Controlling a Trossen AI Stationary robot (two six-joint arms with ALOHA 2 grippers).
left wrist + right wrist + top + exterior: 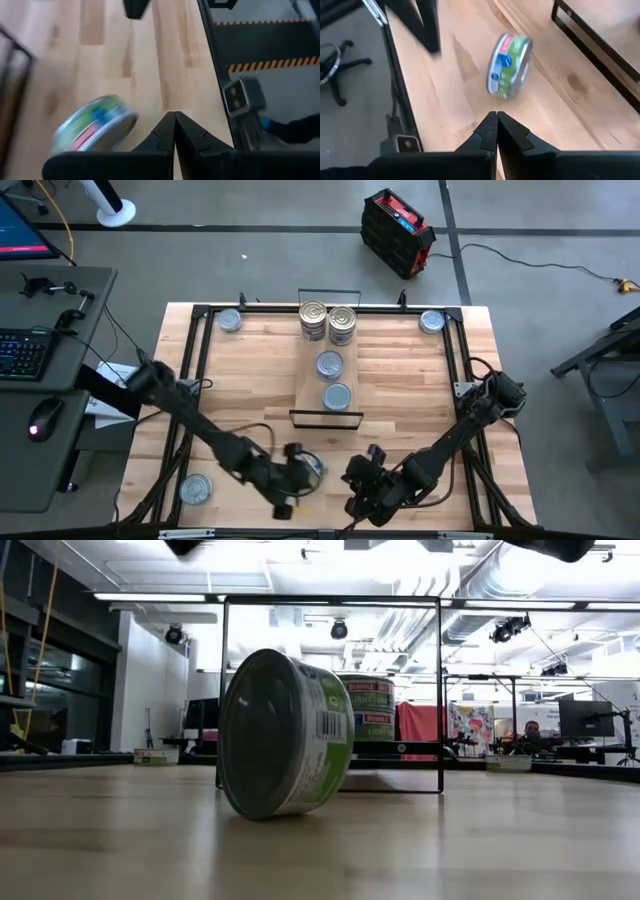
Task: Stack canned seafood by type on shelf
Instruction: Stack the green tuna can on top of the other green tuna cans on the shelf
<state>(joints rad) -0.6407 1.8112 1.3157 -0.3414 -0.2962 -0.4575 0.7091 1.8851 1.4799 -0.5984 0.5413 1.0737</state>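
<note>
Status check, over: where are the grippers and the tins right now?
Left gripper and right gripper shut, empty, at near table edge. Green-label tin tilted on its rim between them. Two stacks and two flat tins on shelf. Nothing blocking.

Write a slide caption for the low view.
Green-labelled tin tilted on edge on the tabletop, stacked tins on the shelf behind.

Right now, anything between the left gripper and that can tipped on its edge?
Nothing visible. The can sits on bare table beside the shut left gripper; the right gripper waits on the other side.
</note>
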